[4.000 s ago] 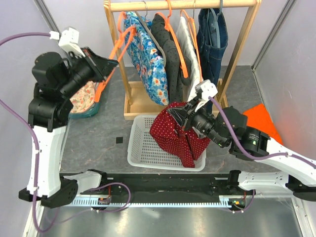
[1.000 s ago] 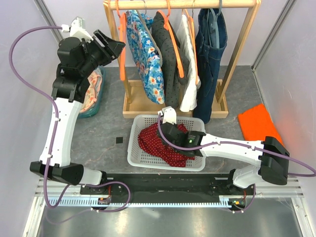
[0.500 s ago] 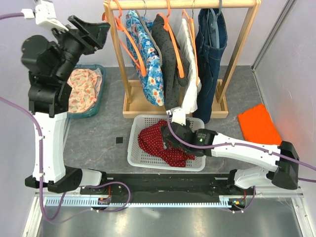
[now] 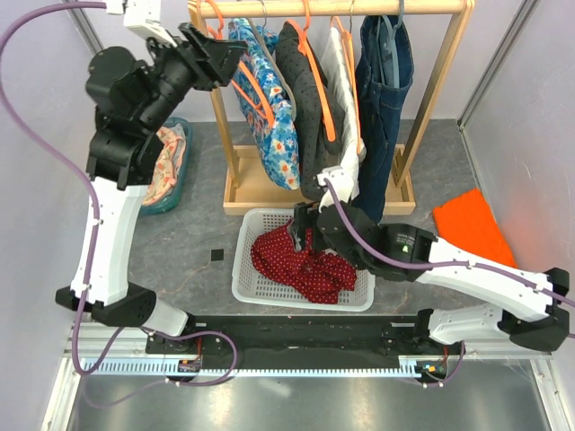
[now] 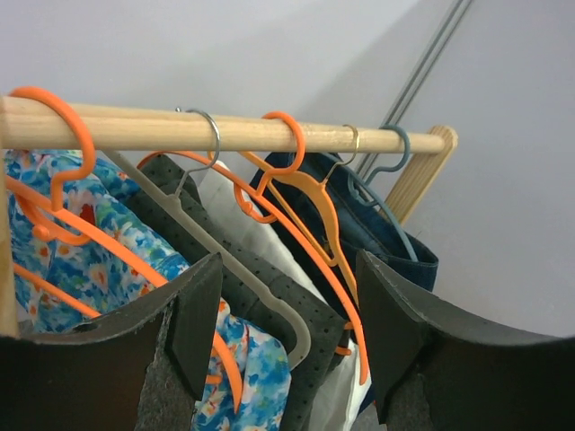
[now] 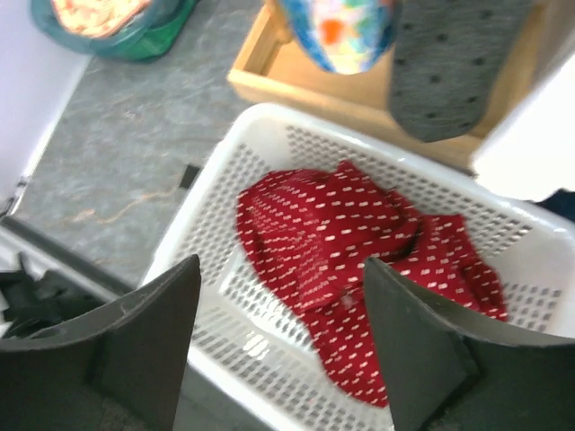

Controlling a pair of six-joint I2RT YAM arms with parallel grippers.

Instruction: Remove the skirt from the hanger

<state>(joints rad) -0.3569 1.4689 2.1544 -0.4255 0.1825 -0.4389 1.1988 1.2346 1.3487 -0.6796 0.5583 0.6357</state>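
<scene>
the skirt (image 4: pixel 301 260) is red with small white flecks. from the top camera i see it bunched in soft folds inside the white basket (image 4: pixel 241 269), low in the middle of the frame. no hanger is on it. on the right wrist view the skirt (image 6: pixel 341 242) fills the middle of the basket (image 6: pixel 211 229), one fold heaped up at the centre and a flatter tail trailing toward the lower right corner. the mesh floor shows bare along the left side.

the right gripper (image 4: pixel 301 230) hangs just above the skirt's upper edge. its jaws are spread wide with nothing in them; on its own camera the right gripper (image 6: pixel 280 269) frames the cloth between its two dark fingers without touching it, as far as i can tell.

further out, at the upper left, the left gripper (image 4: pixel 223 56) is up by the wooden rail (image 4: pixel 359 7). its jaws are also wide apart and gripping nothing. from the left gripper (image 5: pixel 287 269) i look through the gap at the rail (image 5: pixel 135 130) and an orange hanger (image 5: pixel 54 135) hooked over it at the left. a blue floral garment (image 4: pixel 269 108) and a dark dotted one (image 4: pixel 310 108) hang alongside.
</scene>
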